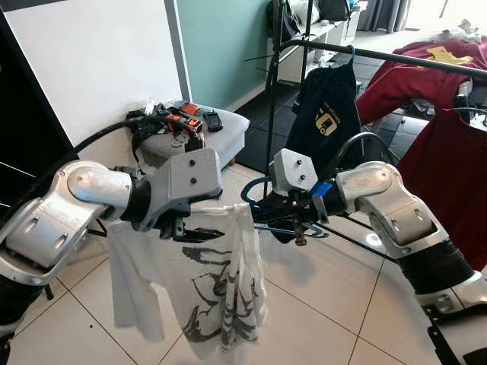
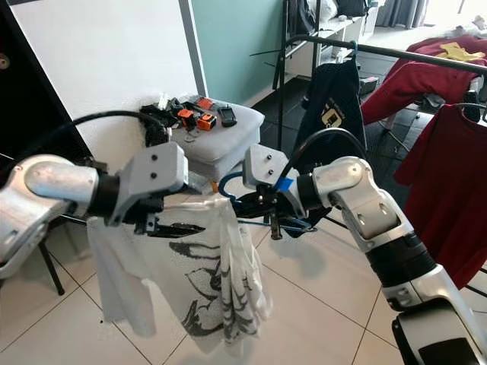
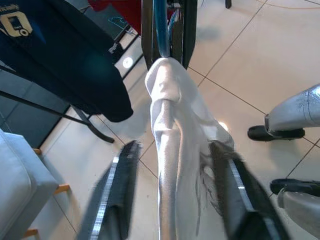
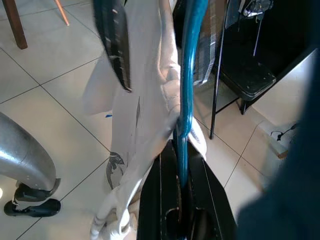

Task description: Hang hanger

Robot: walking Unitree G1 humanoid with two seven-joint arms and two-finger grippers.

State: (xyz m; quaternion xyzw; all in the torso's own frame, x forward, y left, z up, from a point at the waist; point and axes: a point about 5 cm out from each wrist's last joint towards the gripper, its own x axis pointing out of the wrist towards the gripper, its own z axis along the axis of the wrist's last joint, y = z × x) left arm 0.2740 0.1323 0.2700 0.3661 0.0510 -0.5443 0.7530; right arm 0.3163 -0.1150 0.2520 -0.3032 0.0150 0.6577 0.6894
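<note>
Hanger (image 4: 187, 75), blue in colour, is held up in the air between the two arms, in front of the robot and above the tiled floor (image 1: 319, 304). A white shirt (image 1: 221, 289) with a dark print hangs from it, bunched and drooping down.

The right claw (image 4: 182, 165) is clamped on the hanger: in the right wrist view the blue bar runs straight between its two black fingers (image 4: 155, 200), which are pressed close on both sides of it. In the eye views this claw (image 1: 285, 217) is just beside the shirt's collar.

The left claw (image 3: 175, 165) is on the other side of the shirt. Its fingers (image 3: 117, 195) stand apart, with the white cloth passing between them and not touching them clearly; it grips nothing. In the left eye view it (image 1: 194, 232) is at the shirt's shoulder.

Behind the arms stands a black rack (image 1: 396, 57). A dark shirt (image 1: 327, 114) with a yellow print hangs on its bar, and a red shirt (image 1: 445, 175) hangs to the right of it. To the left, near the wall, is a grey seat (image 1: 217, 137) with small orange and black things lying on it.
</note>
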